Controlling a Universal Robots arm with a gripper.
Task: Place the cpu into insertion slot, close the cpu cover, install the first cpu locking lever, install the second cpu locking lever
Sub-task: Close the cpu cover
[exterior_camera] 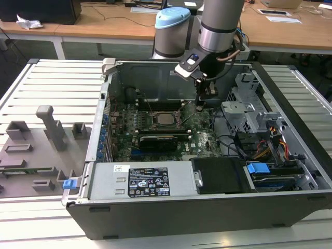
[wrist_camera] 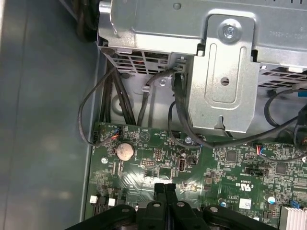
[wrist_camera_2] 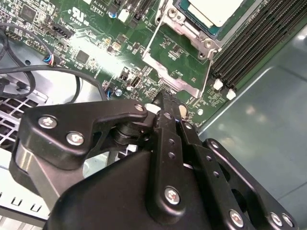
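The cpu (exterior_camera: 166,119) (wrist_camera_2: 218,10), with its silvery top up, lies in the insertion slot (exterior_camera: 155,122) (wrist_camera_2: 184,17) on the green motherboard. The cpu cover (wrist_camera_2: 180,80) is swung open and lies flat on the board beside the slot, green board showing through its window. My gripper (exterior_camera: 199,107) (wrist_camera_2: 164,100) (wrist_camera: 165,188) reaches down into the case on the exterior view's right of the slot. Its black fingers are shut together, their tips just at the cover's outer edge. Whether the tips touch the cover is hidden by the fingers.
Long memory slots (wrist_camera_2: 254,43) run beside the socket. A black card (exterior_camera: 158,141) and the power supply (exterior_camera: 140,179) sit nearer the camera. A metal drive cage (exterior_camera: 244,111) (wrist_camera: 225,72) with black cables (wrist_camera: 177,110) stands close to my gripper. Grey fixtures (exterior_camera: 46,129) lie outside the case.
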